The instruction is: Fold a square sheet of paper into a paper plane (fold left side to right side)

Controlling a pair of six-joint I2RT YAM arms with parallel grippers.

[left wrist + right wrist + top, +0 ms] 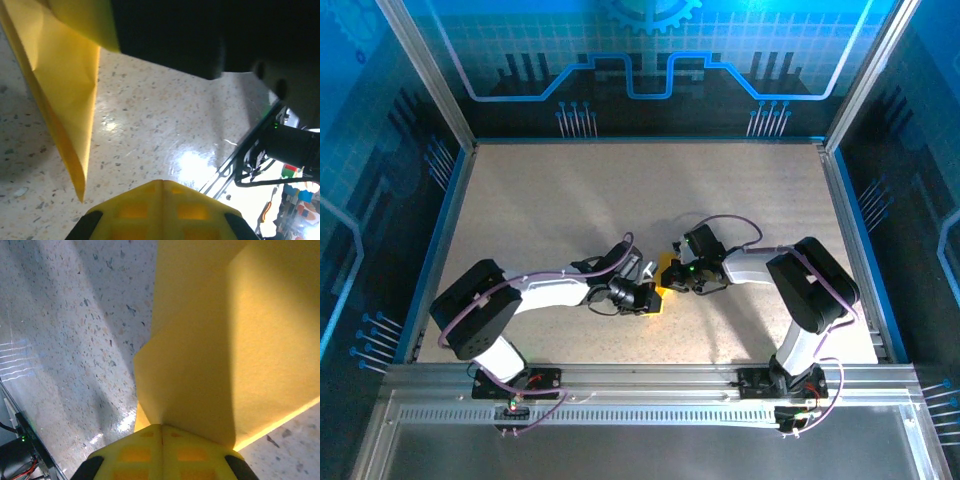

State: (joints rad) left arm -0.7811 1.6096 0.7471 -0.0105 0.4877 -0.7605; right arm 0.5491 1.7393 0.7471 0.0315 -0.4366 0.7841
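The yellow-orange sheet of paper [667, 270] is folded and lifted off the table between the two grippers at the table's middle. My right gripper [161, 426] is shut on the sheet of paper [210, 355], whose creased layers fan out straight from the seam of the jaws. In the top view the right gripper [677, 276] sits just right of the paper. My left gripper [162, 182] is shut with nothing between its fingers. The paper [65, 90] hangs as a narrow pointed flap to the upper left of it, apart from the fingers. The left gripper [650, 298] is just below and left of the paper.
The speckled beige table [620, 200] lies under both grippers. The right arm's dark wrist body [210, 35] looms close above the left gripper. Metal rails [640, 375] run along the near edge, and blue walls [450, 200] bound the sides.
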